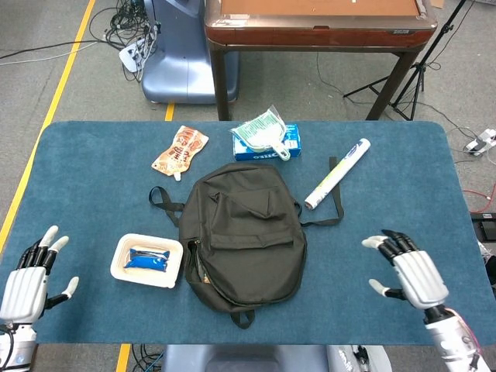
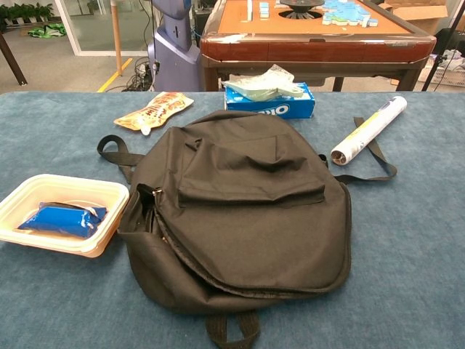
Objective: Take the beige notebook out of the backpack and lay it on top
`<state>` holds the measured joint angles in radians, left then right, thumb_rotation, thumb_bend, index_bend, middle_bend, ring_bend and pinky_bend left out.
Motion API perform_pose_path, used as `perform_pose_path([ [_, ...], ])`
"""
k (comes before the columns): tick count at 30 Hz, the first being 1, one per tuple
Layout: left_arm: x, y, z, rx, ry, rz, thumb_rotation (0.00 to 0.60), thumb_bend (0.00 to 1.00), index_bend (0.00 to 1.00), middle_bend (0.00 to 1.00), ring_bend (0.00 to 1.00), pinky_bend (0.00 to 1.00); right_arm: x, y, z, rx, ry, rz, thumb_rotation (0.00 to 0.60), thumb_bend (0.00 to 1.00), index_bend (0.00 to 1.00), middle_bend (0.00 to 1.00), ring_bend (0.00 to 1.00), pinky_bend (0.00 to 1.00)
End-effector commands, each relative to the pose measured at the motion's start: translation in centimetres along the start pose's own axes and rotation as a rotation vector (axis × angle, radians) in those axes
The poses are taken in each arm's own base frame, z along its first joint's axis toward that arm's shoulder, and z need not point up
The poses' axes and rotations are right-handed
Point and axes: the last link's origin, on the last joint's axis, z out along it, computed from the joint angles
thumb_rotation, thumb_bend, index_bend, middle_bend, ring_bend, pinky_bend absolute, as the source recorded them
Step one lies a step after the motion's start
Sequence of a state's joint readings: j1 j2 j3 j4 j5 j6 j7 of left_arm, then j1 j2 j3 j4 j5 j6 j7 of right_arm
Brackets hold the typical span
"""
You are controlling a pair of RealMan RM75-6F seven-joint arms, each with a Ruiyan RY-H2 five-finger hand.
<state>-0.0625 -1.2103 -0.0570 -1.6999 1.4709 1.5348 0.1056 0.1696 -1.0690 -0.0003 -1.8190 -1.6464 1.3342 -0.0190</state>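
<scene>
Both hands are empty with fingers spread wide. The backpack (image 1: 242, 232) sits between them on the desk (image 1: 85, 163), well apart from the left hand (image 1: 27, 277) and nearer the right hand (image 1: 408, 270).

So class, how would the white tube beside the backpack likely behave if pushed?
The tube is a long cylinder lying on its side, so it would probably roll. It looks light and fairly stiff. The strap crossing beneath it might check the roll.

Even, bright overhead light is filling both views; the backpack (image 1: 242, 237) is casting only a faint soft shadow on the worktop (image 1: 93, 163), and everything is staying sharp, no glare showing.
</scene>
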Motion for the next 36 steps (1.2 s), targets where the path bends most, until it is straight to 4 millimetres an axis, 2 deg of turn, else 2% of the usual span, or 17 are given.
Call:
perform_pose_path([
  [1,0.2,0.0,-0.2,0.001,0.003,-0.001,0.6,0.26,0.16,0.05,0.08,0.09,-0.9,-2.1,1.5,0.088,-0.064,-0.022,0.6,0.14,0.29,0.25,0.13,0.18],
  [5,0.4,-0.1,-0.4,0.006,0.009,-0.005,0.6,0.26,0.16,0.05,0.08,0.09,-2.3,-4.2,2.9,0.161,-0.135,-0.029,0.6,0.11,0.28,0.21,0.11,0.18],
  [10,0.5,0.0,-0.7,0.004,0.012,-0.006,0.6,0.26,0.16,0.05,0.08,0.09,-4.6,-7.1,4.6,0.258,-0.242,-0.038,0.6,0.08,0.14,0.1,0.01,0.13],
  [16,0.8,-0.2,-1.0,0.012,0.017,-0.005,0.6,0.26,0.16,0.05,0.08,0.09,-7.7,-9.8,6.2,0.332,-0.334,-0.033,0.6,0.06,0.01,0.02,0.0,0.06],
  [29,1.0,-0.4,-1.2,0.012,0.016,-0.008,0.6,0.26,0.16,0.05,0.08,0.09,-12.7,-14.1,9.7,0.42,-0.365,-0.051,0.6,0.05,0.0,0.0,0.0,0.05],
  [36,0.9,-0.6,-1.3,0.015,0.011,-0.012,0.6,0.26,0.16,0.05,0.08,0.09,-14.3,-14.7,10.7,0.427,-0.358,-0.075,0.6,0.05,0.0,0.0,0.0,0.04],
])
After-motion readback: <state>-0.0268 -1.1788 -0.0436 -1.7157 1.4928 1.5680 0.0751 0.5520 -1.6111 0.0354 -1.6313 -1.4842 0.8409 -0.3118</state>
